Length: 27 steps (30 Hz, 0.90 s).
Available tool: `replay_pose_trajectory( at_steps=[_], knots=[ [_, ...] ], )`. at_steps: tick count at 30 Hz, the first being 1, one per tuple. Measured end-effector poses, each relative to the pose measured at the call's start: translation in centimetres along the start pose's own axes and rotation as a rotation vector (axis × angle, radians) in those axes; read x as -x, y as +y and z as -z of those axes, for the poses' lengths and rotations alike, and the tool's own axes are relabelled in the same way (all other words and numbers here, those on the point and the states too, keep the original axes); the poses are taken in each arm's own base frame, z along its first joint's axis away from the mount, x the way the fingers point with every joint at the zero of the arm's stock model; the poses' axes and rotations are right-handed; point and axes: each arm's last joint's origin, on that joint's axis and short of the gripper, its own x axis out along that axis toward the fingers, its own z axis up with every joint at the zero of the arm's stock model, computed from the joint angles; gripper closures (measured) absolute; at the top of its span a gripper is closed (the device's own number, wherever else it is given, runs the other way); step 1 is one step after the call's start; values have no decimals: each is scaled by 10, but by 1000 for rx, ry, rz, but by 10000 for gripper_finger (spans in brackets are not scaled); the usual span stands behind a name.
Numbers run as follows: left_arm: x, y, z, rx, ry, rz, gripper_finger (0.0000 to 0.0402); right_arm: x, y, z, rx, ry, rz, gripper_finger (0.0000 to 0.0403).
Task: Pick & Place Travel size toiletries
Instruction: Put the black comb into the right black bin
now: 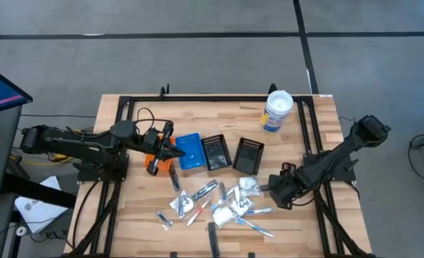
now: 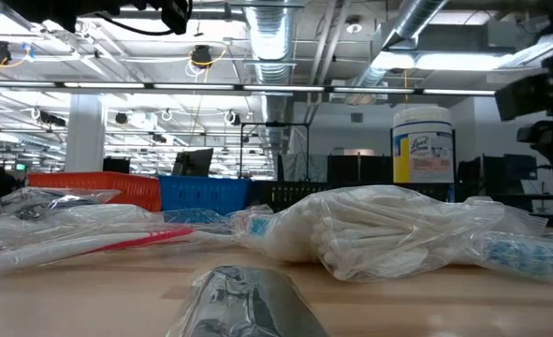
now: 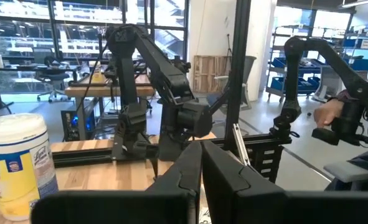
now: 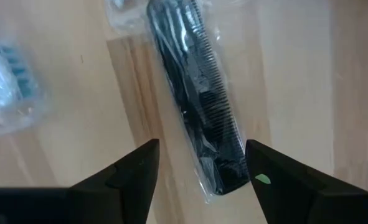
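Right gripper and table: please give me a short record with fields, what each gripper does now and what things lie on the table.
right gripper: open, above a black comb in clear wrap, not touching
left gripper: shut, empty, over the orange bin
toiletries: scattered on the table in front of the bins
bins: orange, blue bin, two black bins in a row
white tub: upright, at the table's back

We see grey floor (image 1: pixel 197 64) crossed by black tape lines, silver ceiling ducts (image 2: pixel 276 37), strip lights overhead, blue-bin shelving (image 3: pixel 296 81) against a far wall
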Motion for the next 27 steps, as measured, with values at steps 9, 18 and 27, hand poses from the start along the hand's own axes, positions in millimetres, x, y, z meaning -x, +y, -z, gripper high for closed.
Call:
replay_pose_trajectory(
  at_steps=[9, 18, 27],
  knots=[
    [0, 0, 1, -6, 5, 0, 394, -17, 0, -5, 72, 63, 62, 178],
    [0, 0, 1, -5, 9, 1, 394, -25, 0, -9, 111, 95, 69, 240],
    [0, 0, 1, -4, 11, 2, 394, -24, -7, -13, 94, 80, 80, 335]
  ],
)
